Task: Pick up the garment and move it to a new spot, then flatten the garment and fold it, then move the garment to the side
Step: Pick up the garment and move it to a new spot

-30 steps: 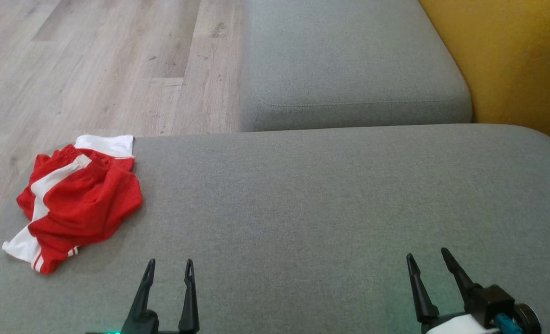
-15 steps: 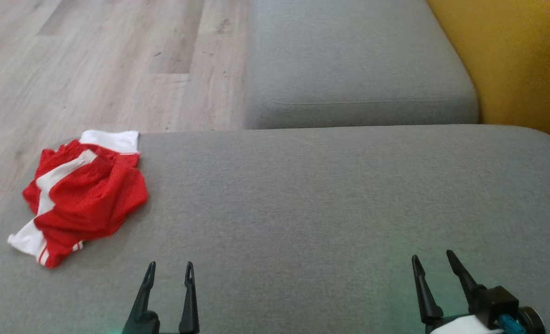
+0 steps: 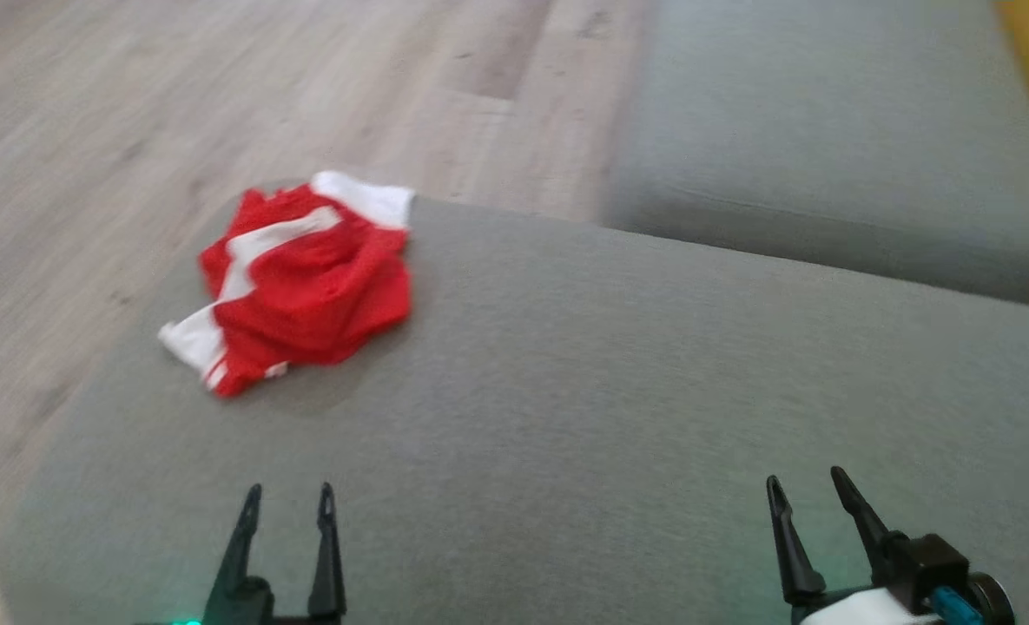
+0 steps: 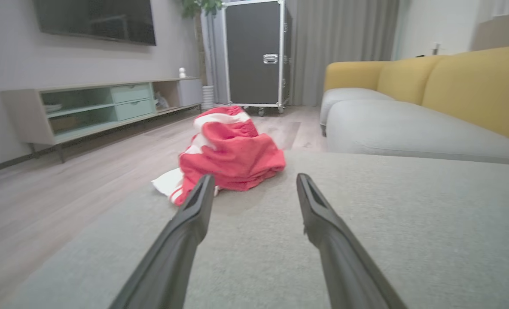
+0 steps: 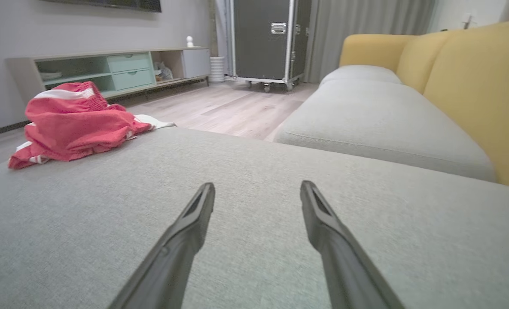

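Home living room, yellow sofa (image 4: 473, 86), wall television (image 4: 95, 19), media console (image 4: 132, 101)

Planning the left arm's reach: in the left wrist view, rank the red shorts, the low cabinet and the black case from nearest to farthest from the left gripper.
1. Red shorts, just ahead of the left gripper, on the grey cushion.
2. Low cabinet, across the floor, at the view's left.
3. Black case, farthest, straight ahead by the curtain.

Left claw (image 3: 289, 496) low, fingers parted, holding nothing. Right claw (image 3: 808, 486) likewise: spread wide, empty, pointing forward.
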Controlling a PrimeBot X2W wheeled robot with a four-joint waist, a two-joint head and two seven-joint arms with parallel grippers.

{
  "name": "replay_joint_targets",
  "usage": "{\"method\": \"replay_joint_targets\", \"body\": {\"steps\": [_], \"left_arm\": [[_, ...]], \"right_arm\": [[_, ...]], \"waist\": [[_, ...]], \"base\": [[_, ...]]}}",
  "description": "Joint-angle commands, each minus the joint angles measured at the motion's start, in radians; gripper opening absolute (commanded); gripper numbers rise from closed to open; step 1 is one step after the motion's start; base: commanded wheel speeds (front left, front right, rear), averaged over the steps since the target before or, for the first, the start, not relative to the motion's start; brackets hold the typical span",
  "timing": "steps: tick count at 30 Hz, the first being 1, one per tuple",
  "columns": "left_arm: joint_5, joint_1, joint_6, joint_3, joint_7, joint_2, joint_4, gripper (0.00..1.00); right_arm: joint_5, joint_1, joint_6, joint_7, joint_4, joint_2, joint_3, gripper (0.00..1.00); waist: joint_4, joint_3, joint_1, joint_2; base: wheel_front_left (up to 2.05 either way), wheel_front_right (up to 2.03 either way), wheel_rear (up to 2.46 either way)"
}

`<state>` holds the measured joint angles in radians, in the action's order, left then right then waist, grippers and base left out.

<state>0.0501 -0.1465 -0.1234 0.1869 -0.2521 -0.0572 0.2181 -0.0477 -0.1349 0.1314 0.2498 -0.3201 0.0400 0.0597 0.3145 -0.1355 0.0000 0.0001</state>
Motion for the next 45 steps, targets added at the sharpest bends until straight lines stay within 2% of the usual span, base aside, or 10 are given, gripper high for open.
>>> {"method": "replay_joint_targets", "body": {"steps": [1,10,15,20,26,31,35,40,45], "left_arm": [[-0.007,0.063,-0.015,-0.055,-0.010,-0.001,-0.048,1.00],[-0.002,0.041,-0.075,-0.124,-0.010,0.003,-0.136,1.00],[-0.018,0.039,-0.087,-0.138,-0.010,0.004,-0.177,1.00],[-0.044,0.102,-0.079,-0.147,-0.010,-0.025,-0.203,1.00],[-0.064,0.335,-0.010,-0.125,-0.010,-0.102,-0.171,1.00],[-0.055,0.613,0.063,-0.087,0.000,-0.119,-0.021,1.00],[-0.062,0.853,0.105,-0.046,0.070,-0.102,0.144,1.00],[-0.089,1.065,0.125,-0.017,0.172,-0.107,0.390,1.00],[-0.098,1.191,0.126,-0.010,0.293,-0.118,0.626,1.00]], "right_arm": [[-0.002,0.061,-0.001,0.012,0.032,0.010,0.034,1.00],[0.035,0.139,-0.001,0.012,0.006,0.010,0.080,1.00],[0.055,0.147,-0.001,0.012,-0.005,0.010,0.071,1.00],[0.096,0.127,-0.001,0.012,0.008,0.011,0.034,1.00],[0.130,0.111,-0.001,0.012,0.060,0.059,-0.006,1.00],[0.142,0.136,-0.001,0.012,0.107,0.135,-0.010,1.00],[0.139,0.172,-0.001,0.012,0.143,0.206,-0.018,1.00],[0.130,0.203,-0.001,0.012,0.172,0.253,-0.014,1.00],[0.120,0.216,-0.001,0.012,0.193,0.288,-0.024,1.00]], "waist": [[0.105,0.039,0.0000,-0.0001],[0.168,0.110,0.0000,-0.0001],[0.191,0.138,0.0000,-0.0001],[0.215,0.172,0.0000,-0.0001],[0.224,0.270,0.0000,-0.0001],[0.180,0.381,0.0000,-0.0001],[0.144,0.474,0.0000,-0.0001],[0.082,0.531,0.0000,-0.0001],[0.031,0.586,0.0000,-0.0001]], "base": [[0.00,0.00,0.00],[0.00,0.00,0.00],[0.00,0.00,0.00],[0.00,0.00,0.00],[0.00,0.00,0.00],[0.00,0.00,0.00],[0.00,0.00,0.00],[0.00,0.00,0.00],[0.00,0.00,0.00]]}}
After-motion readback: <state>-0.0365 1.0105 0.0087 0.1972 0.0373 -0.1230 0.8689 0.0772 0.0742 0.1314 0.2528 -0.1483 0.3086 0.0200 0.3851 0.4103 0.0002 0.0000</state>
